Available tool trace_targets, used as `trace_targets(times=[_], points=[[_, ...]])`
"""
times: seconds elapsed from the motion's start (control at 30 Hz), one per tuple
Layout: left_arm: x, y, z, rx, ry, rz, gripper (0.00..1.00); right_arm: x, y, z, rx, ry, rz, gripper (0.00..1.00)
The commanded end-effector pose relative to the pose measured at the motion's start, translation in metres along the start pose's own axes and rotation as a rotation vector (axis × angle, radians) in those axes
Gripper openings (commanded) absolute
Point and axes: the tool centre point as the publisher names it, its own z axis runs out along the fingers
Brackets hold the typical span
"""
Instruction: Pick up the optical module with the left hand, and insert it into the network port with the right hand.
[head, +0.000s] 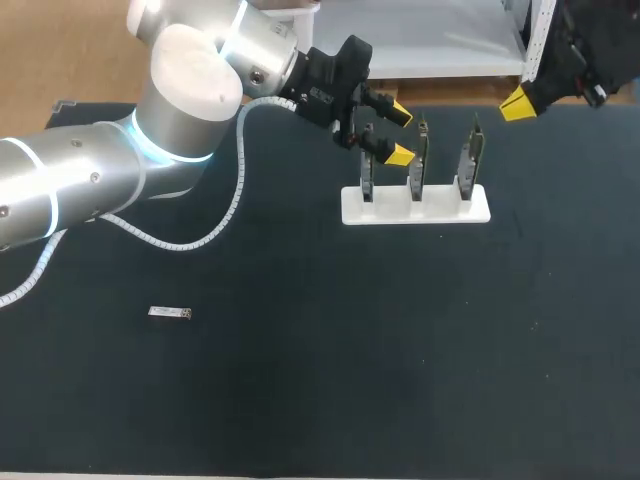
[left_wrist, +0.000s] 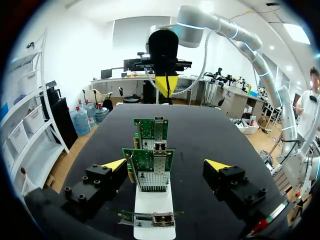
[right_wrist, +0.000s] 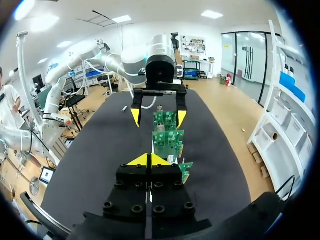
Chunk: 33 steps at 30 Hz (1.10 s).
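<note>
Dark table (head: 320, 400): near its left edge the optical module (head: 170, 313) lies flat, untouched. The left gripper (head: 399, 134) hovers well apart from it, fingers spread, above the leftmost network card (head: 367, 185) on the white stand (head: 415, 213). At the far right corner, the right gripper (head: 520, 103) has its tips pressed together, likely parked clear until insertion.

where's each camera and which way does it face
Head view: above and behind the robot, looking down on the table; left arm, left gripper and right gripper show.
Left wrist view: on the left wrist, looking along the row of boards toward the right gripper; own open fingers flank the boards.
Right wrist view: on the right wrist, looking back along the same row at the left gripper; own shut tips show.
Shared: both wrist views face each other across the board stand.
</note>
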Motion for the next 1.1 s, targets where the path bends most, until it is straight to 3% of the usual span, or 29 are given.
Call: trace_targets(times=[0.03, 1.1], points=[[-0.0008, 0.0022, 0.0004, 0.004, 0.004, -0.002, 1.0, 0.0009, -0.0092, 0.0017, -0.026, -0.002, -0.002, 0.0], [-0.0008, 0.0022, 0.0004, 0.004, 0.004, -0.002, 1.0, 0.0074, -0.0096, 0.0061, -0.022, 0.008, -0.006, 0.0]])
